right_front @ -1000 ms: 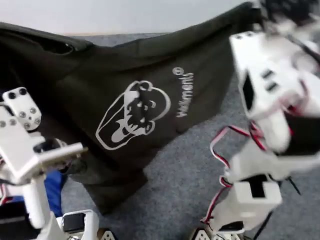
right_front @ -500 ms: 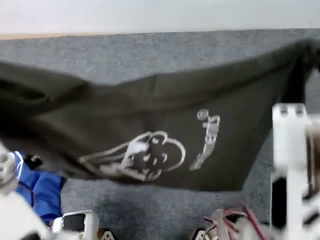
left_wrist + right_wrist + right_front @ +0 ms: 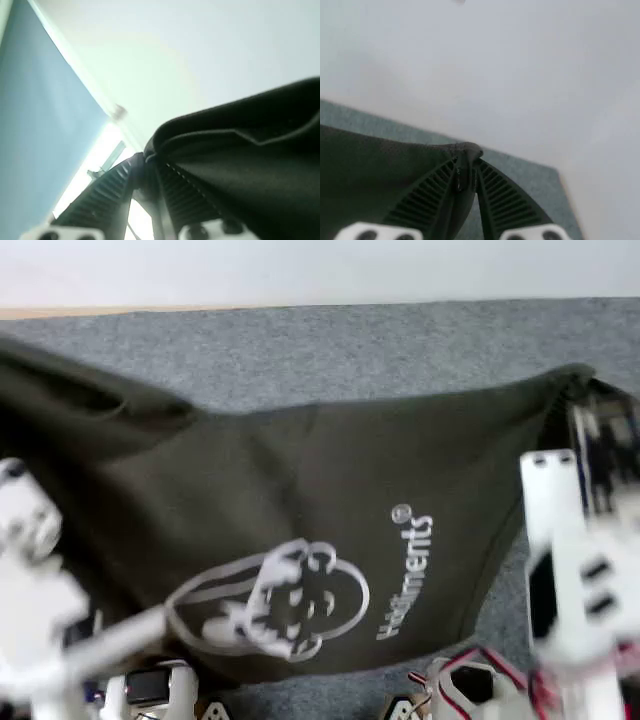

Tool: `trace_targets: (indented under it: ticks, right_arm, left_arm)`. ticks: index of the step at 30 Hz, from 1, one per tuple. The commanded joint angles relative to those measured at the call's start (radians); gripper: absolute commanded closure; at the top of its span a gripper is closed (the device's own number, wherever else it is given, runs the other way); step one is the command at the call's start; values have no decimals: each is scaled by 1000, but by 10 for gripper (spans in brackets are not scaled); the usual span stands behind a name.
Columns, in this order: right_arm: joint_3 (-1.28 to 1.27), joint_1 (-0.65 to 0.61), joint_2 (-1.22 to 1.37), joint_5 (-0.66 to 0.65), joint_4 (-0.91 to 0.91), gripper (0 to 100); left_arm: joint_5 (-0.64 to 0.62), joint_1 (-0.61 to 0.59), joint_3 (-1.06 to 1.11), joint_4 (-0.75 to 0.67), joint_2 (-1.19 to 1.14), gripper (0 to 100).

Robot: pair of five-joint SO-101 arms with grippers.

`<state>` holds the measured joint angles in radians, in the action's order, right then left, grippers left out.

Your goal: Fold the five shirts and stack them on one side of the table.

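Observation:
A dark olive shirt (image 3: 300, 510) with a white cartoon print hangs stretched in the air between both arms, above the grey table (image 3: 330, 350). My left gripper (image 3: 145, 159) is shut on one corner of the shirt (image 3: 240, 155), its ribbed fingers (image 3: 107, 187) pinching the hem. My right gripper (image 3: 466, 160) is shut on the opposite corner of the shirt (image 3: 375, 175). In the high view the right arm (image 3: 570, 570) stands white at the right edge by the raised corner, and the left arm (image 3: 40, 610) is at the lower left, in front of the cloth.
The grey table carpet lies bare behind the shirt up to its far edge (image 3: 200, 310), with a pale wall beyond. Arm bases and red cables (image 3: 470, 685) sit at the near edge.
The shirt has swung from a slanted drape to spread wide and sagging toward the front. Both arms shifted, and the blue cloth at the lower left is now covered.

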<state>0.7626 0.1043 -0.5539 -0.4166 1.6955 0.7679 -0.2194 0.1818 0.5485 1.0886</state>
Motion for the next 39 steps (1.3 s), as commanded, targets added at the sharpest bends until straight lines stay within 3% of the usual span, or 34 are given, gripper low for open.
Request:
trace_targets:
  ticks: [1, 4, 11, 15, 25, 31, 39]
  right_arm:
    - [-199, 2, -4, 25, -96, 988]
    - [-394, 2, -4, 58, -219, 988]
    - [-885, 4, -5, 52, -628, 988]
    - [-1091, 2, -5, 51, -826, 988]
    - [-1275, 4, 31, 38, -1125, 988]
    - [-1146, 8, 171, 14, -1165, 988]
    - [-905, 5, 384, 14, -1158, 988]
  left_arm:
    - [11, 0, 151, 3, -5, 996]
    - [11, 5, 312, -58, -6, 996]
    - [11, 8, 777, -468, -8, 996]
    - [11, 3, 908, -641, -103, 996]
    - [6, 0, 607, -767, -628, 996]
    - [5, 0, 355, -763, -864, 996]
    - [6, 5, 251, -761, -979, 996]
